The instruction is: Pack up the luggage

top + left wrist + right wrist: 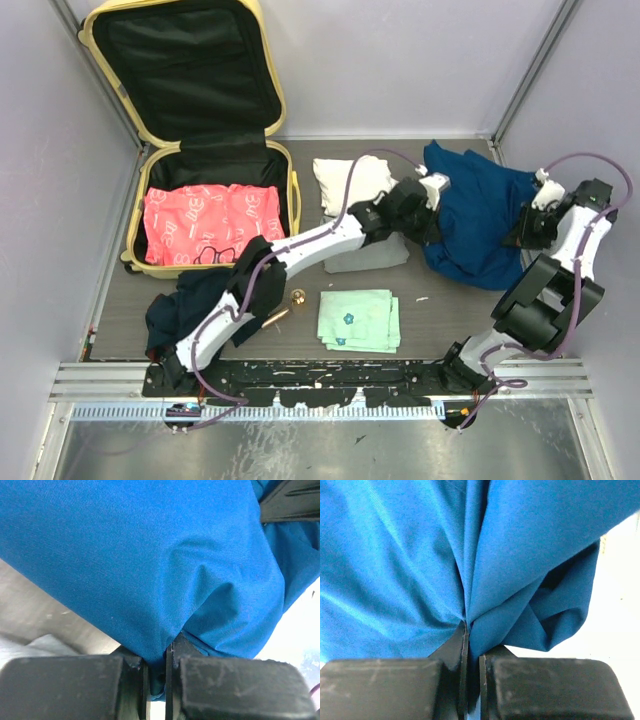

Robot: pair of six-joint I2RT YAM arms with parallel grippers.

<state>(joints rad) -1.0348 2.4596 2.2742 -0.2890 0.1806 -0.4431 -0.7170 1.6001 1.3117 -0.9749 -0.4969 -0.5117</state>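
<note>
The pale-yellow luggage [283, 150] lies open at the far left, its lid up, with a pink patterned garment [210, 222] in its base. A blue garment [480, 215] is held up over the right of the table. My left gripper [432, 222] is shut on its left edge; the cloth [150, 570] is pinched between the jaws. My right gripper [522, 230] is shut on its right edge; the folds [470, 560] run into the jaws.
A white folded cloth [350, 180] and a grey one [368, 255] lie under my left arm. A mint-green folded cloth [358, 320] lies at front centre. A dark navy garment [190, 300] lies front left beside a small brass object [297, 296]. Walls enclose the table.
</note>
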